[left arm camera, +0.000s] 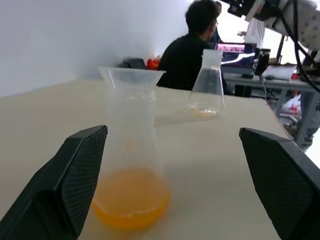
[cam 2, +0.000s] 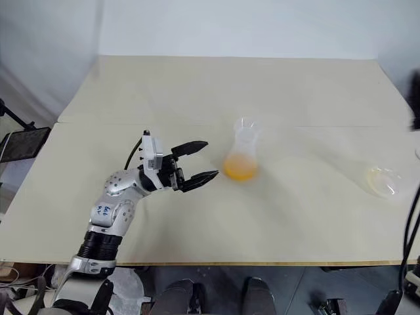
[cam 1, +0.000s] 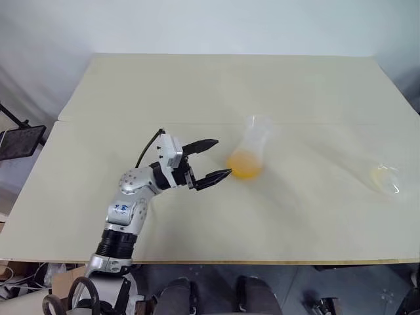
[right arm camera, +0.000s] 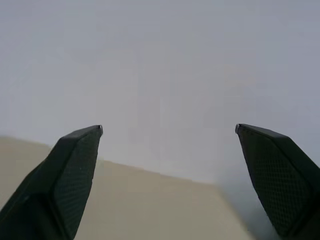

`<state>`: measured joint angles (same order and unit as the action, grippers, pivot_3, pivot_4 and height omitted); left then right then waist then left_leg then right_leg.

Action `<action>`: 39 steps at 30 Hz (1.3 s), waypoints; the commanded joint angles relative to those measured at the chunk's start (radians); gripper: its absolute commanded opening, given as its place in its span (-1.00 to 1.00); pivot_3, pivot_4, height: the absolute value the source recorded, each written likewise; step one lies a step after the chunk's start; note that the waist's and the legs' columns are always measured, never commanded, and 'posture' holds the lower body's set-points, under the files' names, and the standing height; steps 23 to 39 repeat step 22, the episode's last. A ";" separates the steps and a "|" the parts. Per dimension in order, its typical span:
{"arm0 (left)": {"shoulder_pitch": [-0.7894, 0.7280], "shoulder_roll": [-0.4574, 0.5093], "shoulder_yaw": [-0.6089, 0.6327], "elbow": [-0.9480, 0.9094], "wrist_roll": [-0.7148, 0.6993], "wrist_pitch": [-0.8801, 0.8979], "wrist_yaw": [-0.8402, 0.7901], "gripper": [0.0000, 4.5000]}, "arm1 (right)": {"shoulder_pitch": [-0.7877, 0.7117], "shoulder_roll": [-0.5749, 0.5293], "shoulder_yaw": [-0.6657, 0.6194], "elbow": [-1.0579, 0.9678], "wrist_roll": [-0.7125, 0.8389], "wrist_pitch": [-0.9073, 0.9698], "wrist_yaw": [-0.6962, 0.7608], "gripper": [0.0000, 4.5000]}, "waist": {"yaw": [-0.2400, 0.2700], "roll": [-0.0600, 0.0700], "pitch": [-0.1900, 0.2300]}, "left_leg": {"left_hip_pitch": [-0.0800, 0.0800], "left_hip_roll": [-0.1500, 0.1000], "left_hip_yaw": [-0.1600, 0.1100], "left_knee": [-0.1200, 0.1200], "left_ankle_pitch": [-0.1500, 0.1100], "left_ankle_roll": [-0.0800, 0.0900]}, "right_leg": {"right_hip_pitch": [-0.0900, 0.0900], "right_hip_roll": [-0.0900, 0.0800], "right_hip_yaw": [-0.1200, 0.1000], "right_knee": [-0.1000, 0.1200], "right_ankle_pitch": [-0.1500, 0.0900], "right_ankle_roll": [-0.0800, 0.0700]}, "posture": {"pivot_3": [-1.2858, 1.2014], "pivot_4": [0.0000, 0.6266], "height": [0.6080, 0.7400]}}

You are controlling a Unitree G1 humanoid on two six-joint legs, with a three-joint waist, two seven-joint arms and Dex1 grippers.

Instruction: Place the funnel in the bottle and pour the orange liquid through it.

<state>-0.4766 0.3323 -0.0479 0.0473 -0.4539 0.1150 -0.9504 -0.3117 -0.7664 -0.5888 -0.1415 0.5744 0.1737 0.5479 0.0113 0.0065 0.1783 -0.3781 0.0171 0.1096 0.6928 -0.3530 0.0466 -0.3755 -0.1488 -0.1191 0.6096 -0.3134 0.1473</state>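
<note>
The clear bottle (cam 1: 249,154) stands near the middle of the table, with the orange liquid (cam 1: 244,164) pooled in its base. The clear funnel (left arm camera: 131,76) sits in its neck. My left gripper (cam 1: 223,157) is open just left of the bottle, its fingertips stopping short of it. To the right stands a second clear flask (cam 1: 386,178) with only a faint yellow trace at the bottom. My right gripper (right arm camera: 169,129) is open and empty, raised and facing the pale wall above the table's far edge.
The beige table (cam 1: 197,85) has a seam running across its middle. In the left wrist view a person (left arm camera: 192,50) sits beyond the table at a desk with a laptop (left arm camera: 235,52). A black stand (cam 1: 20,141) is off the table's left side.
</note>
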 commanded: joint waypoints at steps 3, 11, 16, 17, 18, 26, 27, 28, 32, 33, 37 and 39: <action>0.081 0.127 0.039 -0.068 0.025 -0.014 -0.049 1.00 | 0.110 0.021 0.063 -0.150 0.144 0.047 0.198 0.99 | 0.014 0.000 0.000 | 0.000 -0.001 -0.001 0.000 0.000 0.000 | 0.000 -0.001 0.000 0.000 0.000 0.000 | 0.03 -0.52 1.00; 0.202 0.245 0.099 -0.138 0.013 -0.023 -0.101 1.00 | 0.489 -0.057 0.130 -0.137 0.014 -0.170 0.681 0.99 | 0.016 -0.001 0.000 | -0.001 -0.002 -0.003 0.001 0.000 0.001 | 0.002 -0.002 -0.001 -0.002 0.000 0.000 | 0.03 -0.52 1.00; 0.234 0.275 0.119 -0.159 0.016 -0.006 -0.087 1.00 | 0.577 -0.047 0.077 -0.077 0.025 -0.218 0.737 0.99 | 0.011 -0.002 0.001 | 0.001 -0.001 -0.002 -0.001 -0.001 0.001 | 0.003 -0.001 -0.001 -0.003 0.000 0.000 | 0.03 -0.52 1.00; 0.237 0.281 0.121 -0.161 0.020 -0.006 -0.081 1.00 | 0.579 -0.047 0.073 -0.066 0.026 -0.225 0.742 0.99 | 0.010 -0.002 0.001 | 0.002 -0.001 0.001 -0.001 0.000 0.001 | 0.003 -0.001 0.001 -0.004 0.000 0.000 | 0.03 -0.52 1.00; 0.244 0.290 0.122 -0.165 0.029 -0.009 -0.080 1.00 | 0.574 -0.042 0.069 -0.051 0.019 -0.253 0.750 0.99 | 0.009 -0.002 0.001 | 0.003 -0.001 0.002 -0.001 0.000 0.001 | 0.003 -0.001 0.002 -0.004 0.000 0.000 | 0.03 -0.52 1.00; 0.274 0.318 0.137 -0.192 0.032 -0.024 -0.089 1.00 | 0.554 -0.029 0.066 -0.037 0.024 -0.254 0.728 0.99 | 0.009 -0.002 0.001 | 0.006 0.000 0.002 -0.001 0.000 0.001 | 0.005 -0.001 0.003 -0.004 0.000 0.000 | 0.03 -0.52 1.00; 0.274 0.318 0.137 -0.192 0.032 -0.024 -0.089 1.00 | 0.554 -0.029 0.066 -0.037 0.024 -0.254 0.728 0.99 | 0.009 -0.002 0.001 | 0.006 0.000 0.002 -0.001 0.000 0.001 | 0.005 -0.001 0.003 -0.004 0.000 0.000 | 0.03 -0.52 1.00; 0.274 0.318 0.137 -0.192 0.032 -0.024 -0.089 1.00 | 0.554 -0.029 0.066 -0.037 0.024 -0.254 0.728 0.99 | 0.009 -0.002 0.001 | 0.006 0.000 0.002 -0.001 0.000 0.001 | 0.005 -0.001 0.003 -0.004 0.000 0.000 | 0.03 -0.52 1.00; 0.274 0.318 0.137 -0.192 0.032 -0.024 -0.089 1.00 | 0.554 -0.029 0.066 -0.037 0.024 -0.254 0.728 0.99 | 0.009 -0.002 0.001 | 0.006 0.000 0.002 -0.001 0.000 0.001 | 0.005 -0.001 0.003 -0.004 0.000 0.000 | 0.03 -0.52 1.00; 0.274 0.318 0.137 -0.192 0.032 -0.024 -0.089 1.00 | 0.554 -0.029 0.066 -0.037 0.024 -0.254 0.728 0.99 | 0.009 -0.002 0.001 | 0.006 0.000 0.002 -0.001 0.000 0.001 | 0.005 -0.001 0.003 -0.004 0.000 0.000 | 0.03 -0.52 1.00; 0.274 0.318 0.137 -0.192 0.032 -0.024 -0.089 1.00 | 0.554 -0.029 0.066 -0.037 0.024 -0.254 0.728 0.99 | 0.009 -0.002 0.001 | 0.006 0.000 0.002 -0.001 0.000 0.001 | 0.005 -0.001 0.003 -0.004 0.000 0.000 | 0.03 -0.52 1.00; 0.274 0.318 0.137 -0.192 0.032 -0.024 -0.089 1.00 | 0.554 -0.029 0.066 -0.037 0.024 -0.254 0.728 0.99 | 0.009 -0.002 0.001 | 0.006 0.000 0.002 -0.001 0.000 0.001 | 0.005 -0.001 0.003 -0.004 0.000 0.000 | 0.03 -0.52 1.00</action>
